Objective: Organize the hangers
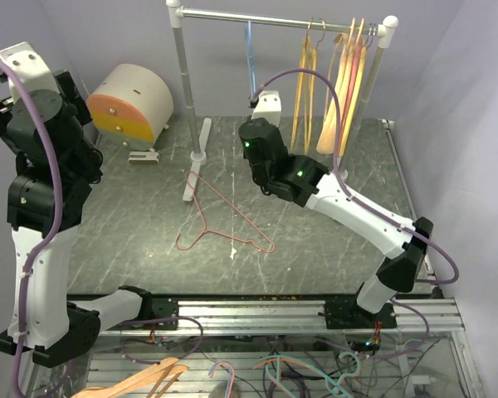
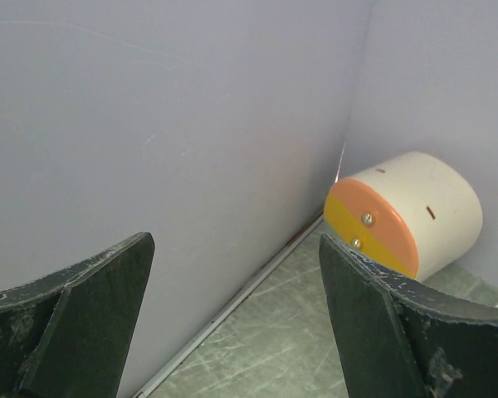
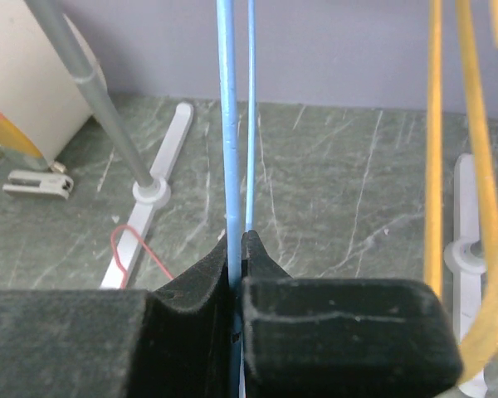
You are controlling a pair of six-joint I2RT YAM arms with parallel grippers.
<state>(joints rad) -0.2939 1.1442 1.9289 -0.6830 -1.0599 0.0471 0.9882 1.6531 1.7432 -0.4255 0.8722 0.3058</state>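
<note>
My left claw is hanging with its fingers spread, holding nothing. My right claw is clamping the blue wire hanger, whose long axis is running vertically above the claw, hook up at the rail. Any sideways tug is likely risking unhooking it or knocking the yellow hangers to its right.

blue wire hanger: hangs vert. on rail, left of others; 2 thin strands pinched in right gripper.
yellow/orange hangers + peach/pink hangers: thick plastic, hung close together at rail's right end.
red wire hanger: flat on table, mid, near rail foot.
spare hangers: orange, pink, teal; heaped below table's near edge.
</note>
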